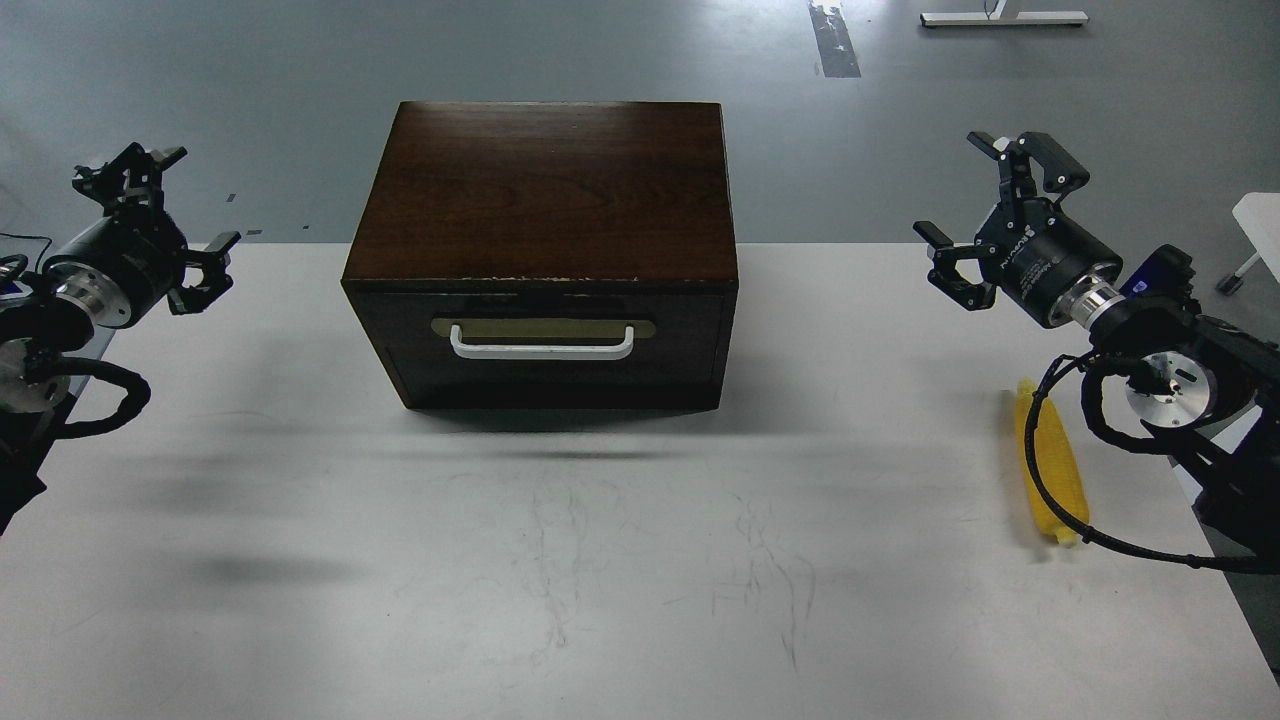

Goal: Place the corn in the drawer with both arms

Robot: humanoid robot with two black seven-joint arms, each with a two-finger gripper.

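Observation:
The yellow corn (1052, 470) lies lengthwise on the white table near its right edge, partly crossed by a black cable of my right arm. The dark brown wooden cabinet (545, 180) stands at the table's middle back. Its drawer (545, 350) is pushed in, with a white bar handle (541, 345) on a brass plate. My right gripper (985, 215) hangs open and empty above and behind the corn. Far to the left of the cabinet, my left gripper (165, 215) hovers open and empty.
The white table (600, 560) stretches wide in front of the cabinet, with faint scuff marks. Grey floor lies beyond its back edge. A white object (1262, 225) stands off the table at the far right.

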